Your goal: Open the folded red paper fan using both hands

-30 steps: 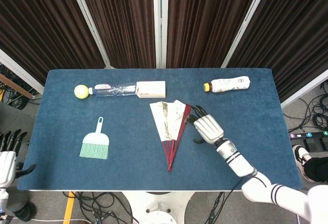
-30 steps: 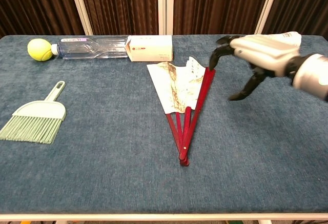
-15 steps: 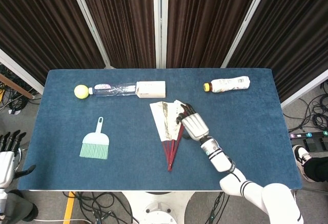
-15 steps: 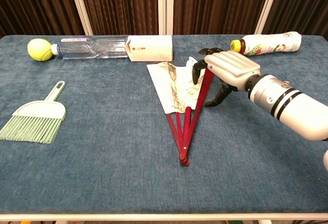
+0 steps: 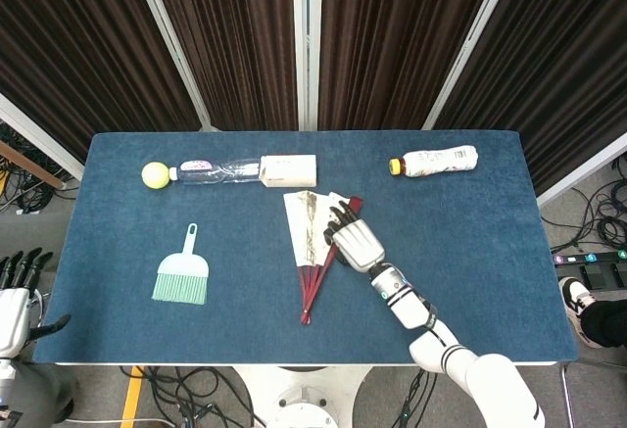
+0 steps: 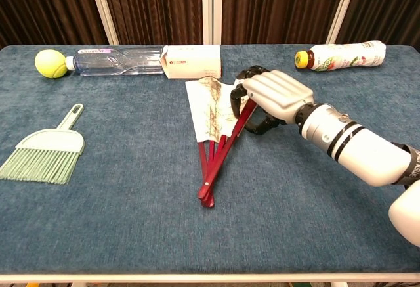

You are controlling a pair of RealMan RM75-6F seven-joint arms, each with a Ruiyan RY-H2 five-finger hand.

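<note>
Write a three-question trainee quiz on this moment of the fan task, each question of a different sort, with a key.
1. True or false: the right hand rests on the red paper fan.
2. Which thing lies nearest the table's left edge? A) green brush B) carton C) drink bottle
3. Fill in: the tennis ball lies at the cap end of the clear ______.

Key
1. True: its fingers lie over the fan's upper right ribs.
2. A.
3. Bottle. The left hand hangs off the table's left edge, touching nothing.
</note>
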